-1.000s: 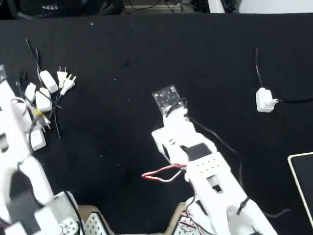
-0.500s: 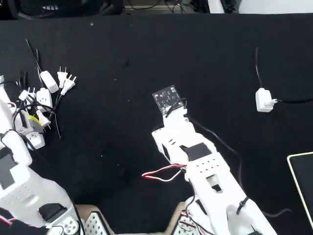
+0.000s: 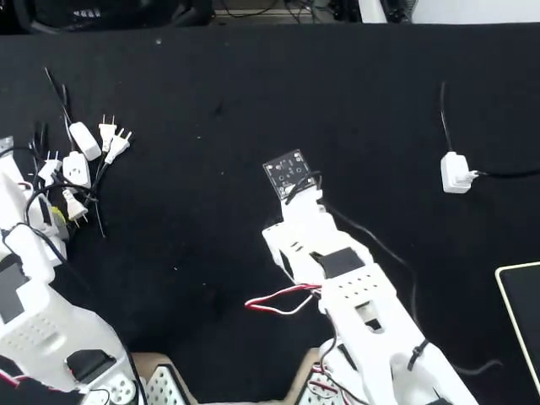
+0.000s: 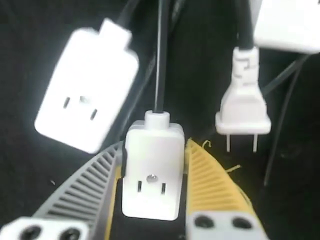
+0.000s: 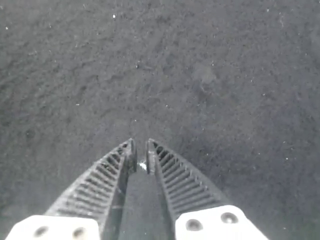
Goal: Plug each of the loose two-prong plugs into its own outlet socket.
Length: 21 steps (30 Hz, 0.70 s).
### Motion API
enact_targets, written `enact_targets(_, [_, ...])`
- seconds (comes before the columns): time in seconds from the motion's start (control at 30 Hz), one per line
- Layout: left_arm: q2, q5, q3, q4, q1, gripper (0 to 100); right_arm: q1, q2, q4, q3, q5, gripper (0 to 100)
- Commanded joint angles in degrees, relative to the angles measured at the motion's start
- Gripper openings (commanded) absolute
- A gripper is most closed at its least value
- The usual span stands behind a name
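Note:
My left gripper (image 4: 152, 150) is closing on a white outlet socket (image 4: 151, 175), between a grey and a yellow finger, its slots facing the camera. Beside it lie a second white socket (image 4: 85, 112) and a loose two-prong plug (image 4: 243, 112) with its prongs toward me. From above, the left arm (image 3: 34, 287) is at the table's left edge, its gripper (image 3: 42, 221) in a tangle of white sockets (image 3: 83, 139) and plugs (image 3: 112, 137) on black cords. My right gripper (image 5: 140, 157) is shut and empty over bare black cloth; its arm (image 3: 337, 270) is at centre.
A white outlet socket (image 3: 456, 173) with a plug in it lies at the right. A flat pale-rimmed object (image 3: 521, 312) sits at the right edge. Black cloth (image 3: 211, 110) covers the table, bare between the cluster and the right arm.
The left arm dropped low and settled at the cluster, with its fingers now closing on a socket. Nearby cords and plugs shifted slightly. The right arm stayed still.

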Motion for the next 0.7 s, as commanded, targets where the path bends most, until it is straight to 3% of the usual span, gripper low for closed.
enact_targets(0.0, [-1.4,-0.2,-3.3,5.3,0.5,3,-0.5,0.2,-1.1,-0.3,0.3,3.4])
enact_targets(0.2, [-11.0,-0.2,-9.2,15.0,1.5,3,0.1,0.0,-1.1,-0.2,2.4,3.2])
enact_targets(0.37, [-24.8,-0.2,-12.7,21.3,3.9,3,6.9,-0.1,-1.2,-0.7,1.7,3.2])
enact_targets(0.53, [-36.2,-0.1,-9.9,23.6,13.7,3,13.8,-0.1,-1.5,-1.8,-6.0,3.2])
enact_targets(0.67, [-42.2,-0.1,-5.7,23.3,23.2,3,16.4,-0.1,-2.5,-1.5,-6.3,3.2])
